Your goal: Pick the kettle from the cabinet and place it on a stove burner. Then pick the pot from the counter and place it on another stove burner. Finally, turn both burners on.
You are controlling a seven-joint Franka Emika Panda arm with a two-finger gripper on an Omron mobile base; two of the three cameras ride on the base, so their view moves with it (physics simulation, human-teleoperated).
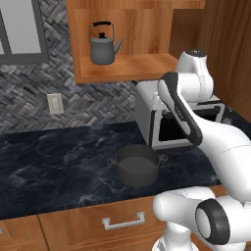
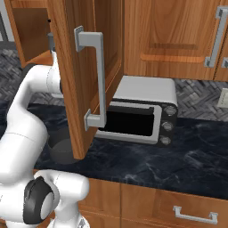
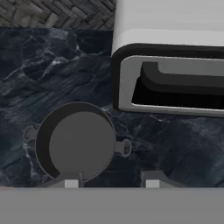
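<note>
Raise jaws (image 3: 111, 183) (apart, holding nothing) to the kettle (image 1: 103, 46) on the cabinet (image 1: 127, 66) shelf; grip its handle squarely.

silver toaster oven (image 2: 142, 111), wall outlet (image 1: 55, 103), herringbone backsplash (image 1: 29, 93)

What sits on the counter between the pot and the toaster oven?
Nothing: in the hand view, bare black counter separates the pot from the toaster oven.

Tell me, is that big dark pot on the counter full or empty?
Empty: the hand view looks straight into the pot and shows only its bare grey bottom.
</note>
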